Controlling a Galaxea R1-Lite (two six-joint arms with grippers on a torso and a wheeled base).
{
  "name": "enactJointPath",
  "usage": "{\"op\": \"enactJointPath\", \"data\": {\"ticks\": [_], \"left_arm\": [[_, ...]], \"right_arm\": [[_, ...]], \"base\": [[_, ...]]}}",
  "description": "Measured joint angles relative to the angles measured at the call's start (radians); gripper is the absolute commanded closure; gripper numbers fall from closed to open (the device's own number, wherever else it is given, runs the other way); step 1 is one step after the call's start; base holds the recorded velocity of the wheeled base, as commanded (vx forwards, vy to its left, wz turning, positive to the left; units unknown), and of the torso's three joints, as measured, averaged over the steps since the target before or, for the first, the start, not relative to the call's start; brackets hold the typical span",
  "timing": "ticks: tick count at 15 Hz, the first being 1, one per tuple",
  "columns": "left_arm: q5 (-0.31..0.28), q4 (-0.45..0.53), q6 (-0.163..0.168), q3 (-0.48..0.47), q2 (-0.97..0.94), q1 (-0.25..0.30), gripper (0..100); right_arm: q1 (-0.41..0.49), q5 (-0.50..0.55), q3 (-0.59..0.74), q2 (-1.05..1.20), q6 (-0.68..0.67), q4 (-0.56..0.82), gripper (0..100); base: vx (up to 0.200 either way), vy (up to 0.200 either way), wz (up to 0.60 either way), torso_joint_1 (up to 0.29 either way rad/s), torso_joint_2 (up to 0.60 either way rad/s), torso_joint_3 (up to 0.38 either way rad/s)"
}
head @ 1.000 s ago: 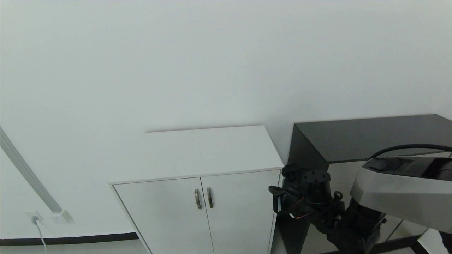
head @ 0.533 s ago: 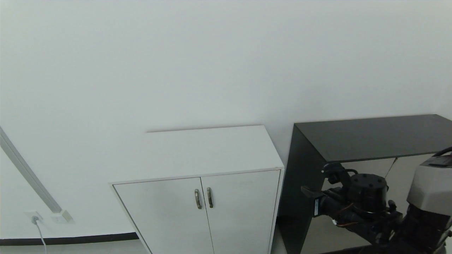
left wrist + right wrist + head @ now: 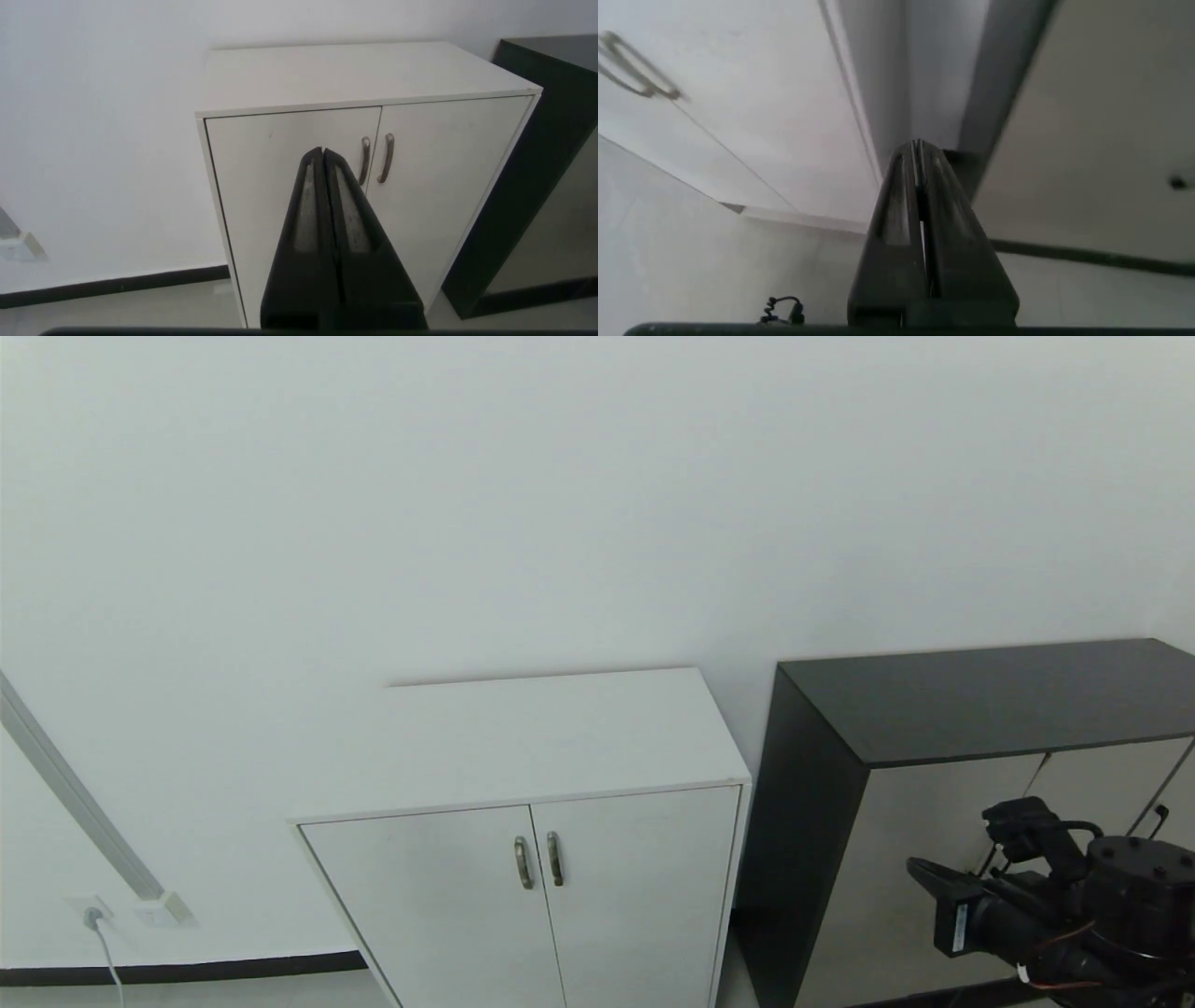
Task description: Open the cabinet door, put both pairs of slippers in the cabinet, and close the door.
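Observation:
The white cabinet [image 3: 551, 737] stands against the wall with both doors shut and two metal handles [image 3: 539, 861] side by side at the middle seam. My right gripper [image 3: 922, 875] is low at the right, in front of the black cabinet, pointing left toward the white cabinet, well apart from it. In the right wrist view the right gripper [image 3: 918, 147] is shut on nothing, aimed at the gap between the two cabinets, with a handle [image 3: 631, 70] off to one side. In the left wrist view the left gripper [image 3: 322, 154] is shut and empty, facing the white cabinet's left door [image 3: 280, 196] from a distance.
A black cabinet [image 3: 943, 695] with grey doors stands right beside the white one. A wall socket with a plug [image 3: 91, 917] and a slanted cable duct [image 3: 75, 798] are at the far left. A black skirting strip [image 3: 187, 969] runs along the wall's foot.
My right arm has swung to the right and downward, from beside the white cabinet's right edge to in front of the black cabinet. The cabinet doors stay shut.

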State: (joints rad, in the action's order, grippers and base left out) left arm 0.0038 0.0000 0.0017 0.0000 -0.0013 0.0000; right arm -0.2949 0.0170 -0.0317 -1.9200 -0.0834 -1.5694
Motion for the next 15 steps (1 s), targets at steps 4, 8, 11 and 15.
{"op": "enactJointPath", "data": {"ticks": [4, 8, 11, 15], "left_arm": [[0.000, 0.000, 0.000, 0.000, 0.000, 0.000, 100], [0.000, 0.000, 0.000, 0.000, 0.000, 0.000, 100], [0.000, 0.000, 0.000, 0.000, 0.000, 0.000, 100], [0.000, 0.000, 0.000, 0.000, 0.000, 0.000, 100]], "right_arm": [[0.067, 0.066, 0.029, 0.130, 0.002, 0.125, 100], [0.086, 0.071, 0.032, 0.319, 0.001, 0.372, 100], [0.088, 0.070, 0.032, 0.509, 0.002, 0.590, 100], [0.087, 0.061, 0.032, 0.798, 0.015, 0.903, 100]], "base": [[0.000, 0.000, 0.00, 0.000, 0.00, 0.000], [0.000, 0.000, 0.00, 0.000, 0.00, 0.000], [0.000, 0.000, 0.00, 0.000, 0.00, 0.000], [0.000, 0.000, 0.00, 0.000, 0.00, 0.000]]}}
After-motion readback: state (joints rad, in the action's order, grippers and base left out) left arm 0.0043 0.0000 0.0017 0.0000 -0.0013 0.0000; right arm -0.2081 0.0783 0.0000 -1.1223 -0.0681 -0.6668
